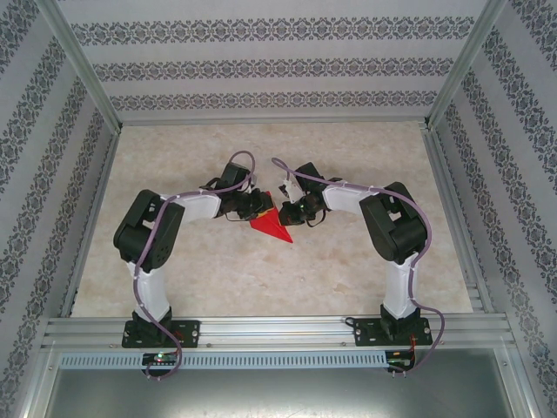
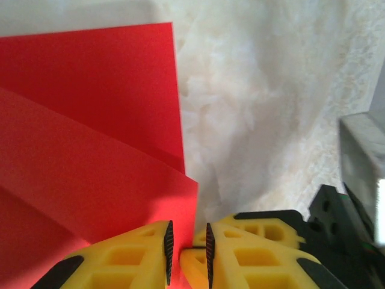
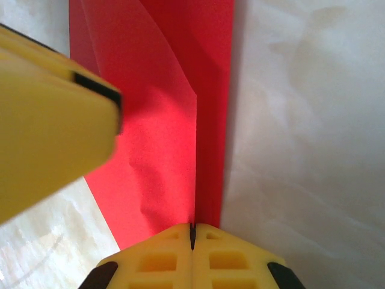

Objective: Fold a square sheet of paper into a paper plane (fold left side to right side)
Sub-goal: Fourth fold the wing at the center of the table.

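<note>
At centre of the top view, the paper [image 1: 271, 226] lies on the table [image 1: 218, 287], its tip pointing lower right. Just beyond, the left claw [image 2: 189, 244] holds its pads a slit apart astride the paper's edge. The right claw [image 3: 193, 232] is pressed together, pinching a raised fold.

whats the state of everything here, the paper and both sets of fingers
red paper: partly folded, creased, one end pointed, a flap lifted
left fingers: slightly apart, straddling the paper's edge
right fingers: shut on the paper's raised fold
</note>
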You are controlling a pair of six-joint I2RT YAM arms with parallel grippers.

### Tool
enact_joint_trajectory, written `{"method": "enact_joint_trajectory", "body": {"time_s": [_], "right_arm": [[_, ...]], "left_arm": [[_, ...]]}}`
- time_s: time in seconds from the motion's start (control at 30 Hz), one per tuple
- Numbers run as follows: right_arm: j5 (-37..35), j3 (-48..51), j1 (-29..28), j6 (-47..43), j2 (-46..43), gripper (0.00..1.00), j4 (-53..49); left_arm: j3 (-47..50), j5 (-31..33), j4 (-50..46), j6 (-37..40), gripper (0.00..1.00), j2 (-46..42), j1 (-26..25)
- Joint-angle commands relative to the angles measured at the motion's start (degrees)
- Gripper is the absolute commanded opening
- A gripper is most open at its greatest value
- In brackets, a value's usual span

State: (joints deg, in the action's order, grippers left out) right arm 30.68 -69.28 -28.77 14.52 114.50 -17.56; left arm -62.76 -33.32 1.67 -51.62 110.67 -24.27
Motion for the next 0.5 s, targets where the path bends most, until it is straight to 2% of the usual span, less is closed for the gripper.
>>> {"method": "enact_joint_trajectory", "body": {"time_s": [0.0,0.3,0.47], "right_arm": [[-3.59,0.28,-1.2,-1.76,2.56,0.04,-3.82],[-4.04,0.06,-1.2,-2.08,2.3,0.04,-4.78],[-3.64,-0.41,-1.05,-1.66,1.76,0.08,-4.86]], "left_arm": [[-2.16,-1.73,2.04,0.87,0.25,1.94,-0.81],[-1.54,1.01,-0.51,2.13,0.25,4.11,-0.78],[0.83,1.98,-0.6,1.7,0.25,4.11,-0.82]]}}
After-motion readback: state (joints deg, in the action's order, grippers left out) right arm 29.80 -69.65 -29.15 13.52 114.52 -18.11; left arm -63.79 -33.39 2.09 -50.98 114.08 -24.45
